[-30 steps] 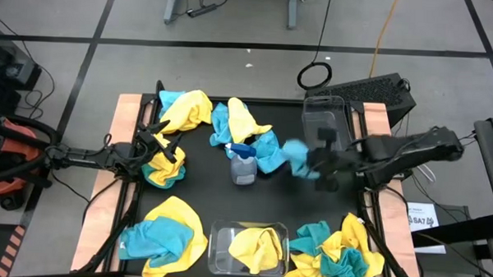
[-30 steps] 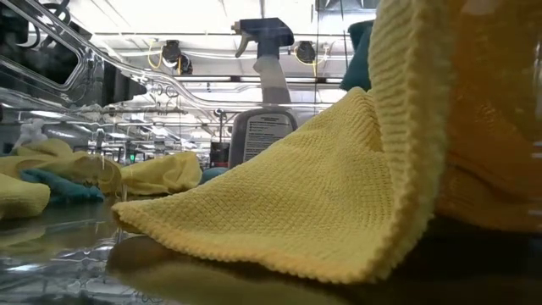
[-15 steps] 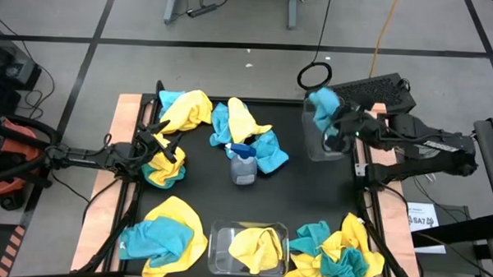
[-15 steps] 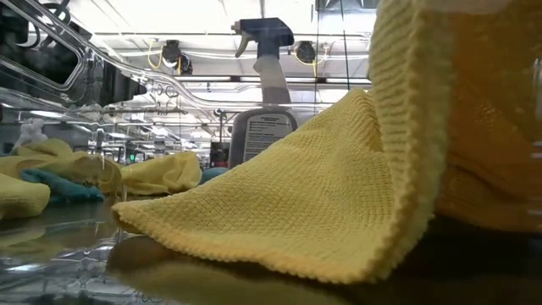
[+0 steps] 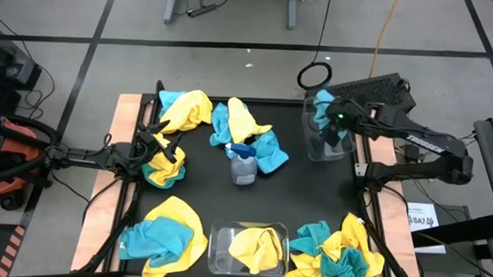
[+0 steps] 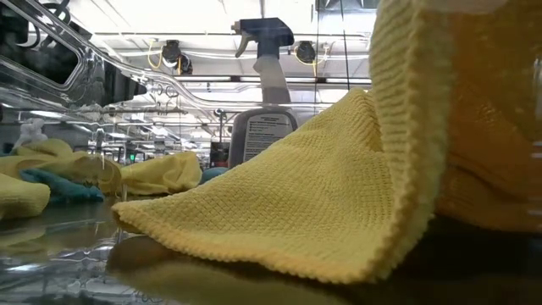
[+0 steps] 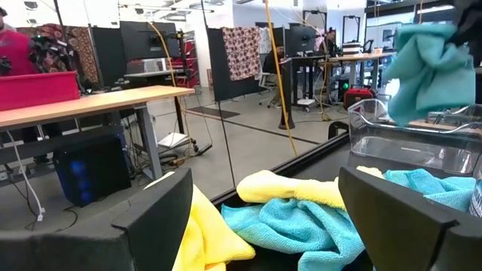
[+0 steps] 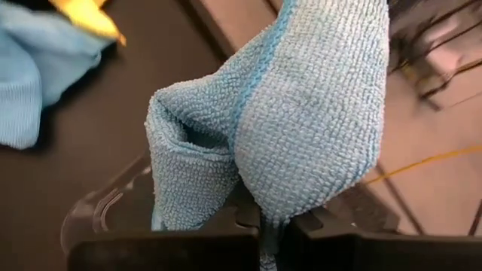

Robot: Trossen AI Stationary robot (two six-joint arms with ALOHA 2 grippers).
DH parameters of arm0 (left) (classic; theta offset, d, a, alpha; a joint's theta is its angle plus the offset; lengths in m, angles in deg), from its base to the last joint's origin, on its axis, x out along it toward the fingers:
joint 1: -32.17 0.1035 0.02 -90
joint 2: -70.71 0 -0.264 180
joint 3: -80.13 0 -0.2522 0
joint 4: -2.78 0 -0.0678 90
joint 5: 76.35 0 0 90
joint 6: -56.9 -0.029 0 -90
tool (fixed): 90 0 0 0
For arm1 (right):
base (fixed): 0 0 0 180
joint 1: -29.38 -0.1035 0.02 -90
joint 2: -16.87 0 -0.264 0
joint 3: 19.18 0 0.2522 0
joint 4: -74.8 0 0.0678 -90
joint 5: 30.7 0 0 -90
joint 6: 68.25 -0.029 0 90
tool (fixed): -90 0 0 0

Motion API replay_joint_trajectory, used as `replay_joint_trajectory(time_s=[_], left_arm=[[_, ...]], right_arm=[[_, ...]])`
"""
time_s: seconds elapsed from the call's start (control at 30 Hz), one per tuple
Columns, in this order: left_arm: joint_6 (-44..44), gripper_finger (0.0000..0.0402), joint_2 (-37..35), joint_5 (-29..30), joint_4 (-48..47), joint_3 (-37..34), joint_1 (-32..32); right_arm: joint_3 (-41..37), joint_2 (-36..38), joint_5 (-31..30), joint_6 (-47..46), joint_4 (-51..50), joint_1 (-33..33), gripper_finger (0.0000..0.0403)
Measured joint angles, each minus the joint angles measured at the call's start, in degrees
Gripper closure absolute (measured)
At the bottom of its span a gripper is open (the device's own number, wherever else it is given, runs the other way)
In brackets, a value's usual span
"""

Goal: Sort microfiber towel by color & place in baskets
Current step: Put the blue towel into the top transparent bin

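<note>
My right gripper (image 5: 333, 118) is shut on a teal-blue towel (image 5: 321, 100) above the clear basket (image 5: 328, 145) at the table's far right. The left wrist view shows that towel (image 7: 431, 66) over the basket's rim (image 7: 392, 135). My left gripper (image 5: 158, 146) waits open at the table's left, beside a yellow and teal pile (image 5: 165, 168); its fingers (image 7: 162, 214) stand wide apart. A second clear basket (image 5: 218, 236) at the near edge holds a yellow towel (image 5: 255, 247). More yellow and teal towels lie in piles (image 5: 231, 121) on the table. My right gripper pinches a bunched fold of the teal towel (image 8: 265, 211) between its two shut fingers, several layers together. The arm reaches in from the table's right side. The towel is lifted clear and stands out past the fingertips (image 8: 301, 105), above the far-right basket.
A clear spray bottle with a blue trigger (image 5: 243, 163) stands mid-table among the towels and shows in the low view (image 6: 264, 80). Towel piles lie near left (image 5: 162, 238) and near right (image 5: 333, 252). A large black box sits beyond the table's far right corner.
My right gripper has carried the teal towel from the middle of the table, by the spray bottle, toward the far right edge. It now holds the towel above the far-right basket. The towel stays lifted clear in the shut fingers.
</note>
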Motion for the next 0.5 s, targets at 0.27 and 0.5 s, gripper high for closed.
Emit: replay_joint_trajectory(time_s=[0.27, 0.5], left_arm=[[-0.01, 0.0063, 0.00, 0.02, 0.00, 0.00, 0.00], [-0.01, 0.0063, 0.00, 0.00, 0.00, -0.02, 0.01]], right_arm=[[-8.42, -3.84, 7.60, 0.28, 4.30, 6.23, 0.0398], [-12.81, -6.56, 10.94, 0.24, 5.71, 10.03, 0.0395]])
